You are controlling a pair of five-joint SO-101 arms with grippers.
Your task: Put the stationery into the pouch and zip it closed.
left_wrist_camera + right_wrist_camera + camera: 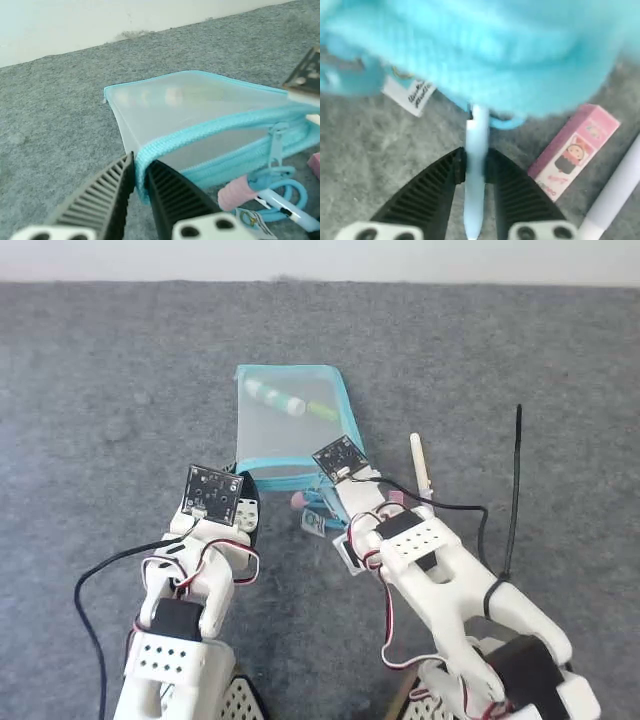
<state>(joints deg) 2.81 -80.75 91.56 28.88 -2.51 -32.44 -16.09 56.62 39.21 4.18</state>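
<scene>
- A translucent pouch [290,430] with turquoise edging lies flat on a grey felt table [100,390], between the two arms and just beyond them.
- A green-and-white marker [285,402] already shows through the pouch wall at its far end.
- The left gripper [140,167] is clenched on the near corner of the zip edge, pinning the mouth in place.
- The right gripper [475,157] grasps a pale blue pen [476,130], which points at the pouch mouth.
- The pen's tip meets the turquoise fabric. Whether it is inside the opening is hard to tell, since the pouch is blurred close to the lens.
- A pink eraser [572,150] and a white pen [420,462] lie on the felt just beside the right gripper, outside the pouch.
- The zip pull [276,144] hangs near the far end of the mouth, so the zip looks open.
- The step in hand seems to be loading.
- Next, the pen likely needs sliding between the zip teeth while the left grip braces the corner.
</scene>
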